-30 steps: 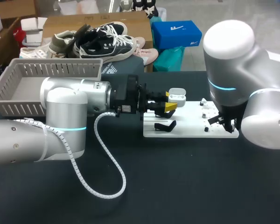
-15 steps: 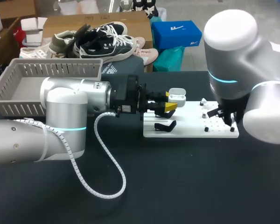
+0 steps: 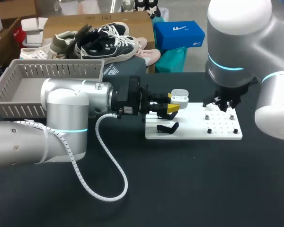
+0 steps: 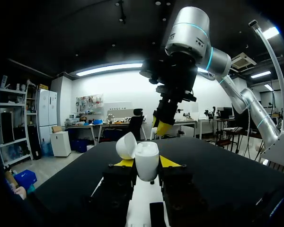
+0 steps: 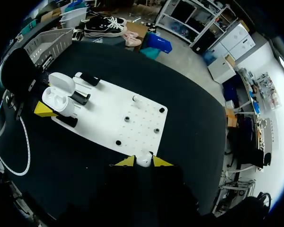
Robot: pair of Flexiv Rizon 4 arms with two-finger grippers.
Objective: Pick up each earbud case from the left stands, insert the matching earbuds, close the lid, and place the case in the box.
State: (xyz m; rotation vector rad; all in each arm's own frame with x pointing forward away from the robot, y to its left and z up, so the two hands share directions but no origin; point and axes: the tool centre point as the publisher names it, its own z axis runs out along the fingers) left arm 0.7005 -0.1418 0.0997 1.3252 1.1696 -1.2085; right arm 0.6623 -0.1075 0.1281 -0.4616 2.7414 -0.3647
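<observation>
My left arm (image 3: 66,118) lies level over the dark table (image 3: 189,189), coming in from nine o'clock and pointing toward three. The left gripper (image 3: 172,108) pinches the white earbud case (image 3: 179,97) from both sides. The case stands upright with its lid swung open, held over the nine o'clock end of the white board (image 3: 194,131). In the left wrist view the case (image 4: 146,161) fills the gap between the yellow-tipped fingers (image 4: 124,163).

My right arm (image 3: 236,42) enters from three o'clock and hangs almost straight down. The right gripper (image 3: 224,104) is over the board's one o'clock corner. In the right wrist view this gripper (image 5: 143,163) is clamped on a small white earbud (image 5: 143,161), with the board (image 5: 132,118) and the open case (image 5: 57,97) spread out ahead of it.

A black stand (image 3: 167,127) sits on the board, at about seven o'clock from the case. The grey basket (image 3: 19,101) rests at the table's ten o'clock, behind my left arm.
</observation>
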